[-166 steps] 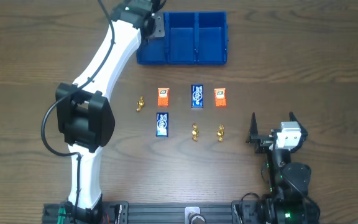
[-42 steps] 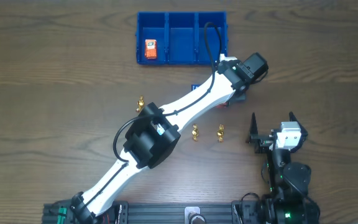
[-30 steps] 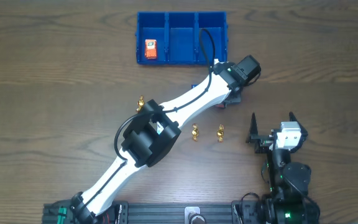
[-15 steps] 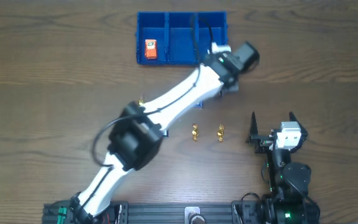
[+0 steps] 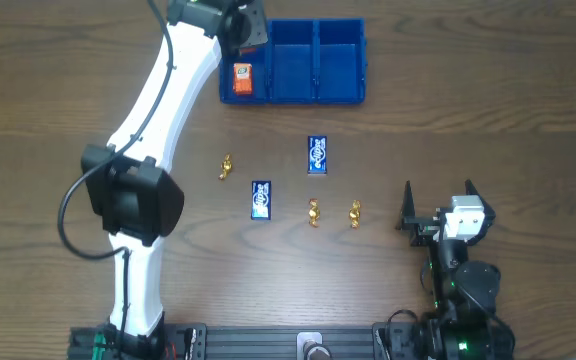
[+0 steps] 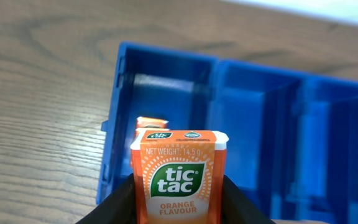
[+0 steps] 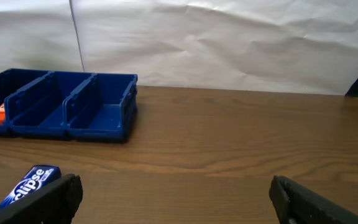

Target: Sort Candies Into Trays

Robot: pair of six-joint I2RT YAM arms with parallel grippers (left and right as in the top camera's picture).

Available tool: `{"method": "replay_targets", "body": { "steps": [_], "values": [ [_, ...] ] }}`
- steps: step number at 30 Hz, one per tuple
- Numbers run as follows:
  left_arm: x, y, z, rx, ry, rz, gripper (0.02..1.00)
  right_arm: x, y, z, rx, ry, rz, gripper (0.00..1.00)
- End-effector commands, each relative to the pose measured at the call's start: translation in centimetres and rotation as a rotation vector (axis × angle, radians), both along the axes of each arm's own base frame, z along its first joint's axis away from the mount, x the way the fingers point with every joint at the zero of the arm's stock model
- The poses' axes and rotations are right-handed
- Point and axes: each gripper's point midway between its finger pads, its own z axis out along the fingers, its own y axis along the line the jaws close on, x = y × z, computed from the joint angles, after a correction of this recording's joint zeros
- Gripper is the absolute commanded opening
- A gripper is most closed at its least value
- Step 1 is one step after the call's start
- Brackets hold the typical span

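Top view: we see the blue tray [image 5: 293, 62] at the upper middle of the frame, with three compartments side by side. The left arm reaches up the left side of the frame, and the left tool [image 5: 243, 25] sits over the tray's upper left corner. In the left wrist view the left tool [image 6: 179, 186] is clamped on an orange candy box [image 6: 180, 162], held upright between the two dark fingers [image 6: 114, 205] above the tray's [image 6: 260, 93] end compartment. A second orange box [image 6: 151, 122] lies on the floor of that same compartment just beyond the held one. In the top view it [image 5: 241, 80] shows in the leftmost compartment. The middle and right compartments show bare blue floor.

Below the tray, on the wooden desk [image 5: 488, 120], we count two blue packs [image 5: 317, 154] [image 5: 261, 199] and three gold-wrapped candies [image 5: 226, 167] [image 5: 314, 212] [image 5: 355, 212], all apart from one another around the centre of the frame.

The right tool [image 5: 438, 200] rests at the lower right of the frame, well apart from the tray. Its fingers are spread wide with nothing between them. The right wrist view shows the right tool [image 7: 179, 199] the same way, looking toward the tray [image 7: 67, 102] and one blue pack [image 7: 33, 182].
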Motion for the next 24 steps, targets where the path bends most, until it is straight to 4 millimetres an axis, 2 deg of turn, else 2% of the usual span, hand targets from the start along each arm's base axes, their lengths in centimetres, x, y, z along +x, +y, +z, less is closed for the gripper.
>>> {"method": "replay_targets", "body": {
  "steps": [1,3,7,13,15,17,20,22,24],
  "values": [
    [0.2,0.1,-4.0,0.002,0.084,-0.093,0.343,0.0,0.1,0.0,-0.007,-0.002,0.005,0.998],
    [0.1,0.1,-5.3,0.013,0.11,-0.098,0.345,0.0,0.1,0.0,-0.007,-0.002,0.005,0.998],
    [0.0,0.5,-6.2,0.022,0.135,-0.096,0.349,0.0,0.1,0.0,-0.007,-0.002,0.005,0.998],
    [0.3,1.4,-6.3,0.034,0.131,-0.065,0.632,0.0,0.1,0.0,-0.008,-0.002,0.005,0.998],
    [0.3,1.8,-5.6,0.023,0.124,-0.044,0.698,0.0,0.1,0.0,-0.007,-0.002,0.005,0.998],
    [0.2,1.8,-3.8,0.011,0.091,-0.039,0.717,0.0,0.1,0.0,-0.007,-0.002,0.005,0.998],
    [-0.2,2.0,1.0,-0.027,-0.039,-0.038,0.733,0.0,0.1,0.0,-0.007,-0.002,0.005,0.998],
    [-1.3,2.5,4.5,-0.059,-0.158,-0.035,0.737,0.0,0.1,0.0,-0.007,-0.002,0.005,0.998],
    [-3.3,4.2,7.6,-0.069,-0.265,-0.007,0.739,0.0,0.1,0.0,-0.007,-0.002,0.005,0.998]
  ]
}}
